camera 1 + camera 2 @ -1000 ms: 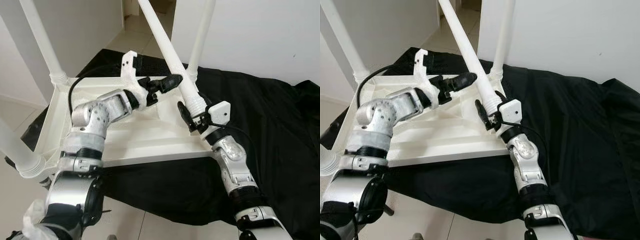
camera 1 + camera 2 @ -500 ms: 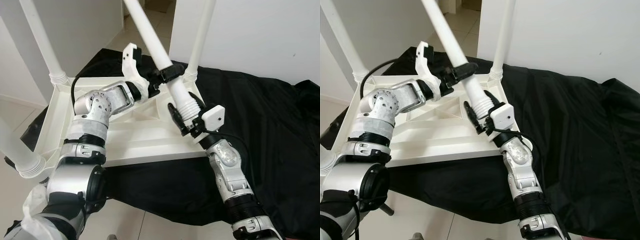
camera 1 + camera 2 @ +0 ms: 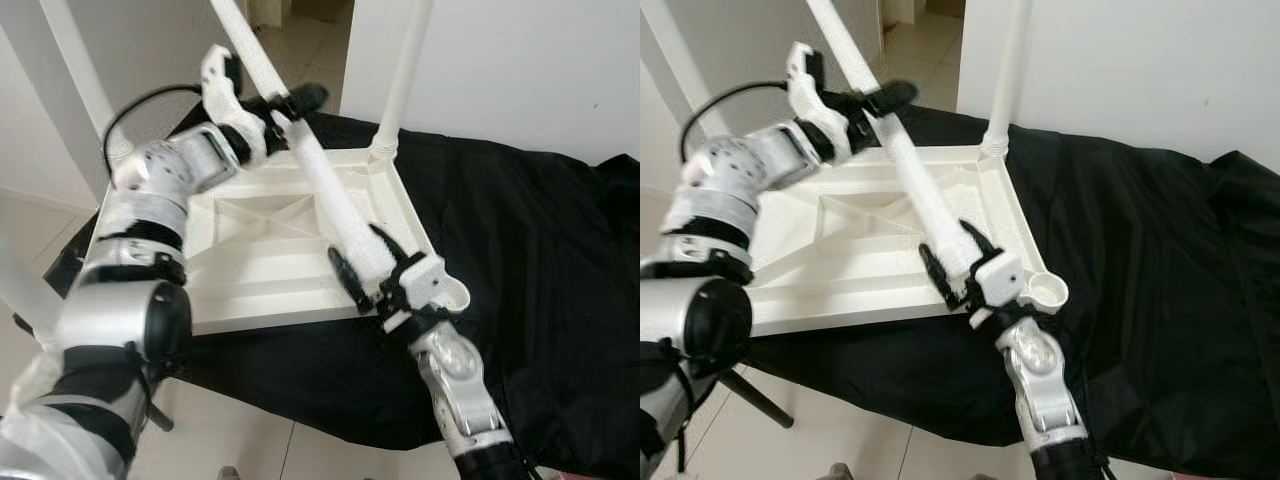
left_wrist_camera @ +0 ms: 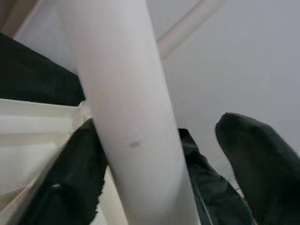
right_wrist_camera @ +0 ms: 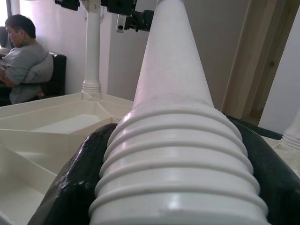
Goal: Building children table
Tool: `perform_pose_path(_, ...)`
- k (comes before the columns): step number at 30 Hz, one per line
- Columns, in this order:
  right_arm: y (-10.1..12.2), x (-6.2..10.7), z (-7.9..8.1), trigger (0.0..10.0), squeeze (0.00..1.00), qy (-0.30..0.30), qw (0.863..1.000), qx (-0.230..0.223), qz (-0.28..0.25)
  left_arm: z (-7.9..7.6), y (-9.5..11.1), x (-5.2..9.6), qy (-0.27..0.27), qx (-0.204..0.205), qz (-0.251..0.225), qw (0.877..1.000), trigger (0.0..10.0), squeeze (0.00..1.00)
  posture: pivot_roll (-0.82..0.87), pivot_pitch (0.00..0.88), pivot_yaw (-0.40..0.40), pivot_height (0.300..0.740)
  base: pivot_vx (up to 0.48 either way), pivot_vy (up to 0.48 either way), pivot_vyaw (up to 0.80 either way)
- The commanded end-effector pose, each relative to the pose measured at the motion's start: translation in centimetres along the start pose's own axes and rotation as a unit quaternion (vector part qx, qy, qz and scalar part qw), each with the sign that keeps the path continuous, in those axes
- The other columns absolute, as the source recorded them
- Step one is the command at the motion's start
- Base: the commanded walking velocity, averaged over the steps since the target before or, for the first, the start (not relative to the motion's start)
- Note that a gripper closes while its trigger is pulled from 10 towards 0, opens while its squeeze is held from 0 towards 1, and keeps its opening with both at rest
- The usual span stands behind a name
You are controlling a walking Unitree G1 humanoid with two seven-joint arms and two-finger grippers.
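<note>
Right eye view: a loose white table leg (image 3: 908, 170) slants across the upturned white children's table (image 3: 840, 240), which lies on a black cloth (image 3: 1140, 260) spread over a work table on the tiled floor (image 3: 840, 440). The right claw (image 3: 958, 268) is clamped around the leg's ribbed threaded end, just short of the vacant corner socket (image 3: 1047, 290); the left claw (image 3: 872, 100) steadies the shaft higher up, one finger pressed to it, the other seemingly a little off, though blur makes that hard to judge. Risk from here: with the leg so steeply tilted, its thread could enter the socket crooked and jam, or skid off the rim and shove the table across the cloth. Three fitted legs (image 3: 1012, 70) already stand upright at other corners; a person (image 5: 23, 61) sits in the background.
</note>
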State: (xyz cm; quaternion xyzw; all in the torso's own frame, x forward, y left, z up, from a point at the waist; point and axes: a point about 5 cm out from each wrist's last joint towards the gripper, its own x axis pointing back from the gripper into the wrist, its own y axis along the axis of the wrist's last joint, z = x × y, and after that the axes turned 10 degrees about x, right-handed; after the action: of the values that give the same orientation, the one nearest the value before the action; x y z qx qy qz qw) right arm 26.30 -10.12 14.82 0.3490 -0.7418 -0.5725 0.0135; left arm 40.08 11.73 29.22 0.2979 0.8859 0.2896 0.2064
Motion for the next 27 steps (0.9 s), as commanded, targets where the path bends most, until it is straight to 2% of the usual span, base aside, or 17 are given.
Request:
perform_pose_path(1, 0.1, 0.0, 0.1, 10.0, 0.0, 0.007, 1.0, 0.004, 0.005, -0.7, -0.1, -0.7, -0.018, 0.008, 0.002, 1.0, 1.9, 0.0, -0.06, 0.0, -0.003, 0.74, 0.0, 0.0, 0.0)
perform_pose_path(3, 0.2, 0.0, 0.1, 10.0, 0.0, 0.008, 1.0, 0.005, 0.006, -0.7, -0.4, -0.8, -0.02, 0.01, 0.005, 1.0, 1.9, 0.0, -0.06, 0.0, -0.003, 0.74, 0.0, 0.0, 0.0)
perform_pose_path(4, 0.3, -0.1, 0.1, 10.0, 0.0, 0.012, 1.0, 0.005, 0.008, -0.7, -0.6, -1.1, -0.025, 0.019, 0.006, 0.999, 0.0, 0.0, -0.06, 0.0, 0.0, 0.74, 0.0, 0.0, 0.0)
perform_pose_path(11, 0.2, -0.7, -0.4, 10.0, 0.0, 0.018, 1.0, 0.01, 0.015, -0.9, -0.6, -1.4, -0.034, 0.03, 0.005, 0.999, 0.0, 0.0, -0.05, 0.0, -0.001, 0.74, 0.0, 0.0, 0.0)
perform_pose_path(14, 0.1, -1.0, -0.7, 10.0, 0.0, 0.028, 0.999, -0.003, 0.019, -0.9, -0.7, -1.5, -0.036, 0.033, 0.003, 0.999, 0.0, 0.0, -0.05, 0.0, -0.001, 0.74, 0.0, 0.0, 0.0)
perform_pose_path(15, 0.0, -1.0, -0.8, 10.0, 1.0, 0.031, 0.999, -0.005, 0.022, -0.9, -0.6, -1.4, -0.033, 0.037, -0.002, 0.999, 0.0, 0.0, -0.05, 0.0, -0.002, 0.74, 0.0, 0.0, 0.0)
perform_pose_path(18, -0.2, -0.9, -1.0, 10.0, 1.0, 0.033, 0.999, -0.01, 0.027, -0.8, -0.5, -1.4, -0.029, 0.042, -0.008, 0.999, 0.0, 0.0, -0.05, 0.0, -0.002, 0.74, 0.0, 0.0, 0.0)
perform_pose_path(19, -0.2, -0.9, -1.3, 10.0, 1.0, 0.026, 0.999, -0.009, 0.03, -0.8, -0.2, -1.3, -0.023, 0.036, -0.013, 0.999, 10.0, 0.0, -0.04, 0.0, -0.003, 0.74, 0.0, 0.0, 0.0)
perform_pose_path(23, -0.3, -1.0, -2.0, 10.0, 1.0, 0.005, 0.999, -0.011, 0.036, -0.9, 0.6, -1.1, -0.013, 0.019, -0.029, 0.999, 10.0, 0.0, -0.04, 0.0, -0.004, 0.74, 0.0, 0.0, 0.0)
perform_pose_path(24, -0.3, -1.0, -2.1, 10.0, 0.85, 0.002, 0.999, -0.027, 0.036, -1.0, 0.8, -1.1, -0.01, 0.017, -0.035, 0.999, 10.0, 0.0, -0.04, 0.0, -0.004, 0.74, 0.0, 0.0, 0.0)
perform_pose_path(25, -0.3, -1.0, -2.1, 10.0, 0.85, 0.002, 0.999, -0.027, 0.036, -1.0, 0.8, -1.1, -0.01, 0.017, -0.035, 0.999, 10.0, 0.0, -0.04, 0.0, -0.004, 0.74, 0.0, 0.0, 0.0)
perform_pose_path(26, -0.2, -1.1, -2.4, 10.0, 0.0, -0.008, 0.999, -0.041, 0.034, -1.0, 1.1, -1.0, -0.005, 0.006, -0.041, 0.999, 10.0, 0.0, -0.04, 0.0, -0.004, 0.74, 0.0, 0.0, 0.0)
perform_pose_path(27, -0.1, -1.2, -2.5, 10.0, 0.0, -0.013, 0.998, -0.051, 0.032, -1.0, 1.3, -1.0, -0.002, -0.001, -0.044, 0.999, 10.0, 0.0, -0.04, 0.0, -0.006, 0.74, 0.0, 0.0, 0.0)
